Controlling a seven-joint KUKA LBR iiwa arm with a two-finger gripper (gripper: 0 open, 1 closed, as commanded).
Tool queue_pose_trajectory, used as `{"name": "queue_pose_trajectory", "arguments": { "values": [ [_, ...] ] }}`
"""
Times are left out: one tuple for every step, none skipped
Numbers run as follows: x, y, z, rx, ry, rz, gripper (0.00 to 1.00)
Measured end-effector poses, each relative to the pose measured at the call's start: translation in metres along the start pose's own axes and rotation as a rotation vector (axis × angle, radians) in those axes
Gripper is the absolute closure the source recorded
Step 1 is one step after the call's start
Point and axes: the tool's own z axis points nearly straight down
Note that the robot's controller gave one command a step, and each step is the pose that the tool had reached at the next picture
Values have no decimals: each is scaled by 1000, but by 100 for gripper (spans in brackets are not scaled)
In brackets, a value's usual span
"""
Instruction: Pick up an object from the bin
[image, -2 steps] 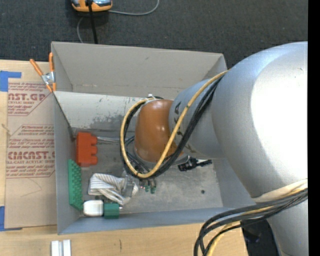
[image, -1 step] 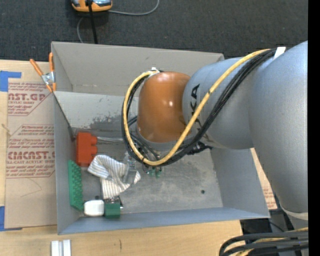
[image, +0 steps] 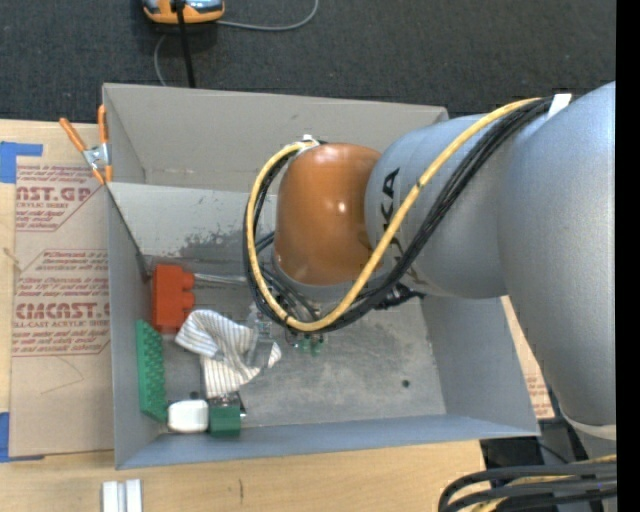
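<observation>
My gripper (image: 270, 335) reaches down under the orange wrist cover, at the left middle of the bin. It is right at the right edge of a crumpled white and grey striped cloth (image: 218, 345). An orange-red block (image: 172, 296) lies just beyond the cloth, against the left wall. A long green studded brick (image: 150, 370) lies along the left wall beside the cloth. A small white and green piece (image: 205, 416) rests in the near left corner, below the cloth.
The arm with its orange cover and yellow and black cables hangs over the middle and right of the bin. A thin grey rod (image: 215, 279) lies on the floor right of the orange-red block. Bare bin floor shows to the gripper's right.
</observation>
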Motion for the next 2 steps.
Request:
{"name": "queue_pose_trajectory", "arguments": {
  "values": [
    [4, -3, -19, 2, 8, 8, 100],
    [5, 2, -81, 1, 3, 22, 100]
  ]
}}
